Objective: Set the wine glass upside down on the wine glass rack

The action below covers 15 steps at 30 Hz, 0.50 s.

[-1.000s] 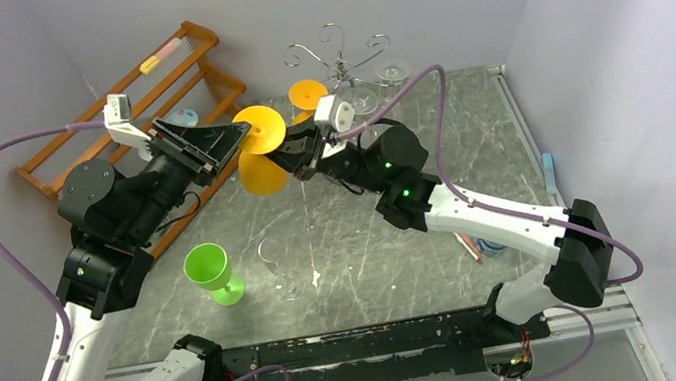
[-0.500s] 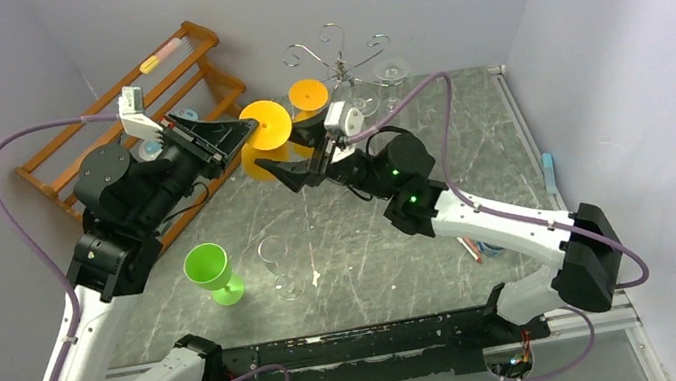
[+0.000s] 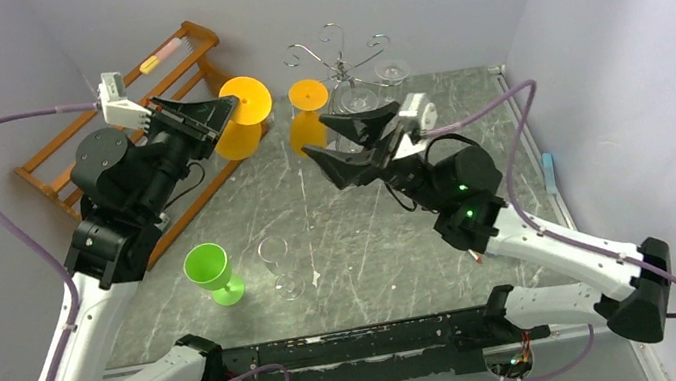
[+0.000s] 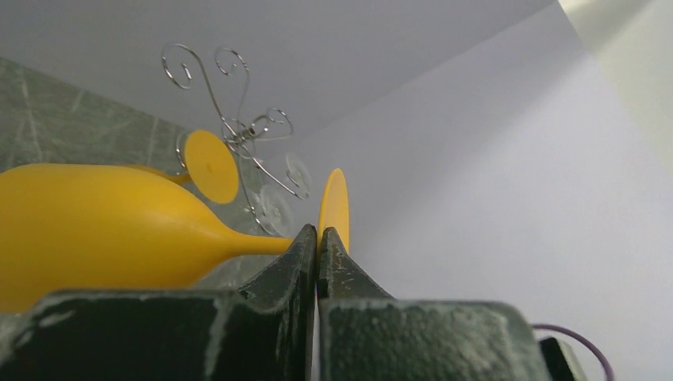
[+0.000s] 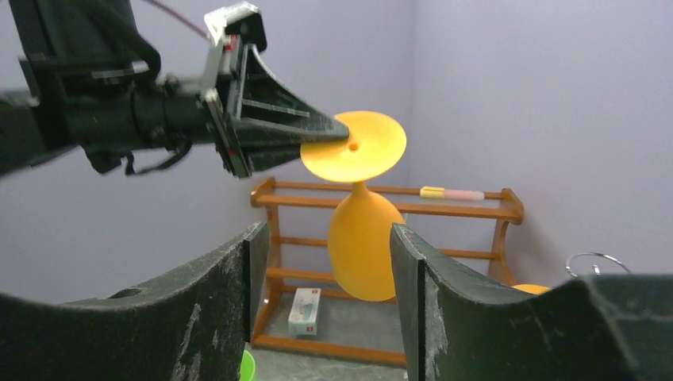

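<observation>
An orange wine glass (image 3: 241,136) hangs upside down in the air, bowl down and foot disc up, in front of the wooden shelf. My left gripper (image 3: 232,104) is shut on it where the stem meets the foot (image 4: 334,202); its bowl (image 4: 95,222) fills the left of the left wrist view. My right gripper (image 3: 316,139) stands open to the right of the glass, apart from it. In the right wrist view the glass (image 5: 362,246) shows beyond the spread fingers (image 5: 238,270). The silver wire wine glass rack (image 3: 337,54) stands at the back centre, its scroll arms (image 4: 238,127) behind the glass.
A second orange glass (image 3: 308,119) hangs upside down on the rack, and clear glasses (image 3: 389,72) hang on it. A green goblet (image 3: 209,268) and a clear glass (image 3: 279,260) stand near the front. The orange wooden shelf (image 3: 147,88) lines the left wall, a small box (image 5: 304,309) under it.
My right gripper opened, let go of the orange glass and drew back to the right. My left gripper shut on the glass and carried it a little toward the back.
</observation>
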Each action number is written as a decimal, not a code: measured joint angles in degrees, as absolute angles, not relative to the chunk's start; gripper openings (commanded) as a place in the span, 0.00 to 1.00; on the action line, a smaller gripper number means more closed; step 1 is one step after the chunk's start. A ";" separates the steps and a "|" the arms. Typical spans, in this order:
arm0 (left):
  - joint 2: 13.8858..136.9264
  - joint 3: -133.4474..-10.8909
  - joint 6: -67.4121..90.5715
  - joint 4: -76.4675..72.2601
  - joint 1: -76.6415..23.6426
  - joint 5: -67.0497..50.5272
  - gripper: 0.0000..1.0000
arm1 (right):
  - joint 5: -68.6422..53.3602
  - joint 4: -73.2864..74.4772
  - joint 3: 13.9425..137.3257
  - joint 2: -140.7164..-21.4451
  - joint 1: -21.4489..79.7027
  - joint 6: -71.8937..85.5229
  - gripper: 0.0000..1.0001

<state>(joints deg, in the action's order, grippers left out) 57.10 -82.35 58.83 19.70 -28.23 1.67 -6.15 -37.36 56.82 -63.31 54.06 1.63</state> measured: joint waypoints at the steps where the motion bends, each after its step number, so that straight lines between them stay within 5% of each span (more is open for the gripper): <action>1: 57.82 -82.65 58.17 19.73 -28.23 2.33 0.05 | -4.60 -36.32 56.75 -61.93 54.08 2.48 0.60; 15: 72.31 -87.88 53.10 17.85 -18.28 -4.14 0.05 | 8.80 -25.80 56.80 -50.81 54.06 12.69 0.59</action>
<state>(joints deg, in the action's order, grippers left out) 72.31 -87.88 53.10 17.85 -18.28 -4.14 8.80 -25.80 56.80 -50.81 54.06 12.69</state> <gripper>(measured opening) 0.059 0.593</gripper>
